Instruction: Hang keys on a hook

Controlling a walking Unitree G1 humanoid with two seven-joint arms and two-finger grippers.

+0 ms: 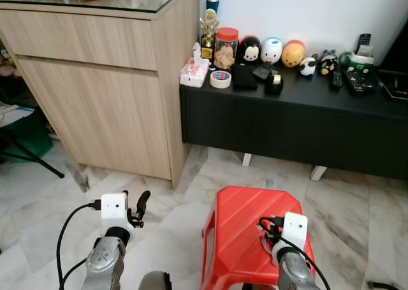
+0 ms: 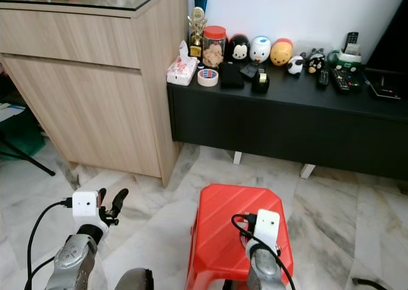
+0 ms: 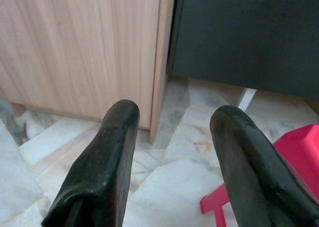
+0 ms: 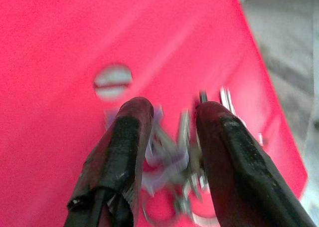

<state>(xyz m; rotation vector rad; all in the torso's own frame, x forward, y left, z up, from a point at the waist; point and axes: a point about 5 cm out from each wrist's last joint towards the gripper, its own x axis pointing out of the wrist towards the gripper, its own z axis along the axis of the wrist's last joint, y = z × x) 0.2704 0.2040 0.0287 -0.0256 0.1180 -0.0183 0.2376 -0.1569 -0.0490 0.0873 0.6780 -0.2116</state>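
Note:
A bunch of silver keys [image 4: 187, 162] on a pale ring lies on the red plastic stool [image 1: 239, 229], blurred in the right wrist view. My right gripper [image 4: 172, 122] is low over the stool top with its two black fingers apart, one on each side of the keys. From the head the right gripper [image 1: 266, 228] is mostly hidden behind its white wrist camera. My left gripper [image 1: 135, 204] is held out over the marble floor to the left of the stool, open with nothing between its fingers [image 3: 114, 152].
A light wooden cabinet [image 1: 102, 79] stands at the back left. A low black sideboard [image 1: 287, 124] along the white wall carries toys, a tape roll [image 1: 220, 79], a jar and remotes. A dark leg [image 1: 29, 156] crosses the floor at far left.

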